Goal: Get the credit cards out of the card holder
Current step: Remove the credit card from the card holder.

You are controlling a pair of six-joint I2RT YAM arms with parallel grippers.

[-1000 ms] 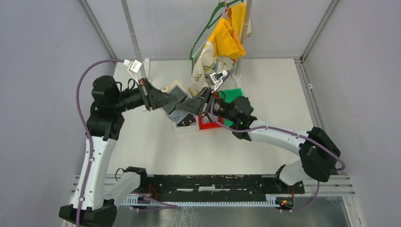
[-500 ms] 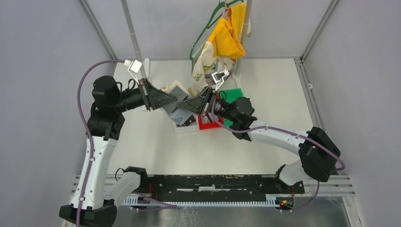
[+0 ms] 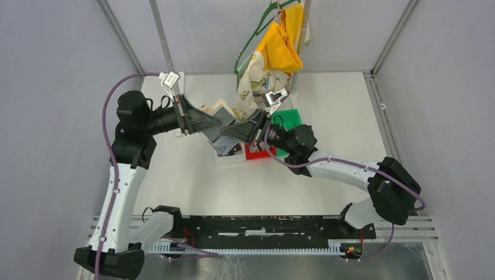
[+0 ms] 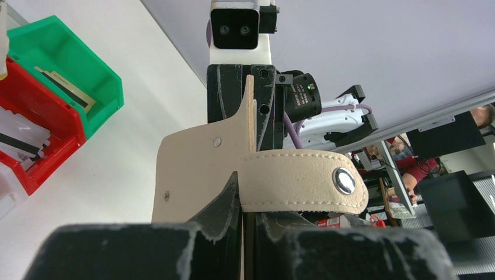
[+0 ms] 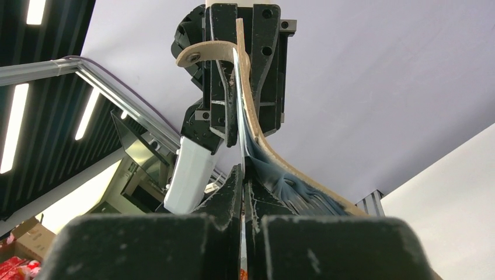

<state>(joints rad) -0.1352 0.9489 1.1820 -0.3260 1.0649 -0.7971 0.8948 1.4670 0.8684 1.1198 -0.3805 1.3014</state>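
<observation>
The wallet point(image 4: 192, 169) hangs in the air between the two arms, above the bins at mid-table. The left gripper point(image 3: 218, 122) is clamped narrow on its tan flap, the snap tab point(image 4: 344, 181) draped over one finger. The right gripper point(image 5: 242, 175), facing it, has its jaws pressed together on a pale sheet point(image 5: 239, 128) inside the wallet; card or sleeve, I cannot tell. Cards point(image 4: 23, 131) lie in the red bin point(image 4: 58, 119), just left of the green bin point(image 4: 99, 70).
</observation>
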